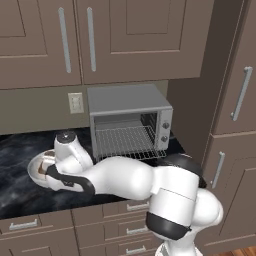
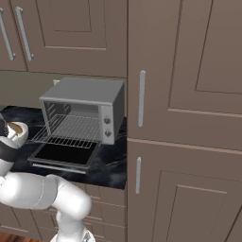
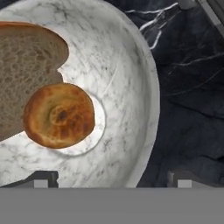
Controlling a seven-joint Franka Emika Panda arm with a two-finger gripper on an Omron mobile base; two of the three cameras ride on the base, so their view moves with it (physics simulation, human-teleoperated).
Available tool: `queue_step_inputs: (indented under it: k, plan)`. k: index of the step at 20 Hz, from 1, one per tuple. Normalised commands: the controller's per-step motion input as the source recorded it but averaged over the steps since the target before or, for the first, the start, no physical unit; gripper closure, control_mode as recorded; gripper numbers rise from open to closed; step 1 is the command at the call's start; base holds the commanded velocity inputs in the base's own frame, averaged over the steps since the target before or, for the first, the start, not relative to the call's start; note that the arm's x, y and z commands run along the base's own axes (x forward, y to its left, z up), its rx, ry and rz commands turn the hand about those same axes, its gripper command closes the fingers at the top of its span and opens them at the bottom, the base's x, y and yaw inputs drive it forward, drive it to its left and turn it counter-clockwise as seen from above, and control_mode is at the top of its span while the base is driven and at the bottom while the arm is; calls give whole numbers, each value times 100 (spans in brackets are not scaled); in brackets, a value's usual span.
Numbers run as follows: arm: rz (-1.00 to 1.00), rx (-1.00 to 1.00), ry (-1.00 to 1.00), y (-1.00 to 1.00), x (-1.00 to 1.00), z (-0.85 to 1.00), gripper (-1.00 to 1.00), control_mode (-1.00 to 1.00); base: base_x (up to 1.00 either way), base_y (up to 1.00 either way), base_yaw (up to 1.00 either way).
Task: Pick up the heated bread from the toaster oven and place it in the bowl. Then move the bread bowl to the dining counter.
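Bread (image 3: 59,116) is lying in the bowl (image 3: 131,74) beside a brown slice (image 3: 26,70); I'm hovering my pincer (image 3: 111,179) wide open, gripping nothing; carrying the bowl to the dining counter is remaining

Glossy marbled bowl (image 3: 131,65), crusty browned bread (image 3: 59,116)

Cabinets, desk and a bread slice

Brown wall cabinets (image 1: 125,35) with long metal handles (image 1: 64,40) are seen above a black, white-veined desk (image 1: 20,185); brown drawers (image 1: 125,220) are set beneath it. A pale wall outlet (image 1: 75,103) is mounted on the backsplash. A tall cabinet (image 2: 189,118) is placed at the right. A brown bread slice (image 3: 26,70) is shown lying flat.
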Motion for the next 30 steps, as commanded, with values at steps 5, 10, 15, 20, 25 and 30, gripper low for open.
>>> queue_step_inputs:
  k: [5,10,15,20,25,30]
  plan:
    - [0,0,0,-14,0,-52,-100,-100,0,0,0]
    - [0,0,0,-8,1,-36,100,-100,0,0,0]
    - [0,0,0,0,0,0,100,-100,0,0,0]
    - [0,0,0,-3,-1,0,100,-100,0,0,0]
    - [0,0,-4,-41,-29,0,100,-100,0,0,0]
    - [-1,7,-12,-50,-42,14,100,-100,0,0,0]
